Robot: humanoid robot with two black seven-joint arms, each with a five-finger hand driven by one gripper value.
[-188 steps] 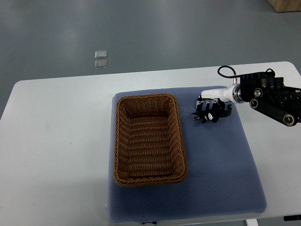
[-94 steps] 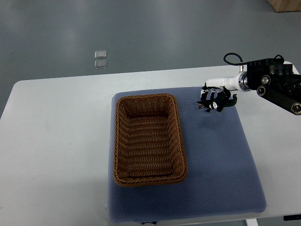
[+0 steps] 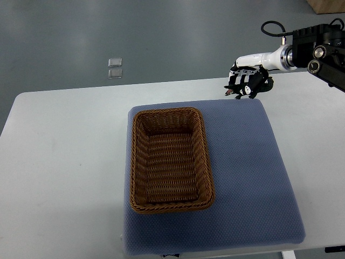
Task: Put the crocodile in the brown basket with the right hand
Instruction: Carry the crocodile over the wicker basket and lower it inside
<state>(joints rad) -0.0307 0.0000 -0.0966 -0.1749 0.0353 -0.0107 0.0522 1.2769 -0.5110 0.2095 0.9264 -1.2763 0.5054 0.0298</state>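
- Crocodile [image 3: 263,83], top view: a small dark toy held in the right hand [image 3: 245,82], showing over the far edge of the mat [image 3: 248,178], well to the right of the basket [image 3: 135,162] and beyond its far end. Its snout pokes out on the hand's left side, and much of its dark body shows below the hand.
- Fingers [image 3: 239,86]: curled down and wrapped round the toy, spread, with gaps between them.
- Handling, as a judgement: it looks light and small, probably soft plastic or rubber, so it should not break if dropped. Its narrow, bumpy body could twist or slip in a loose grip. The best hold is across the middle of the body, where the hand seems to have it; tail or snout would let it swing.
- Basket: woven, brown, empty, lying on the left half of the mat on the table [image 3: 64,162], with its open top clear for a drop from above.
- Left arm: not in the picture.
- Change from a second ago: the hand and toy were then low over the mat, well to the right of the basket's far right corner. They now show higher in the picture, and the arm has drawn back towards the upper right corner. I read this as a lift. Basket and mat have not moved.
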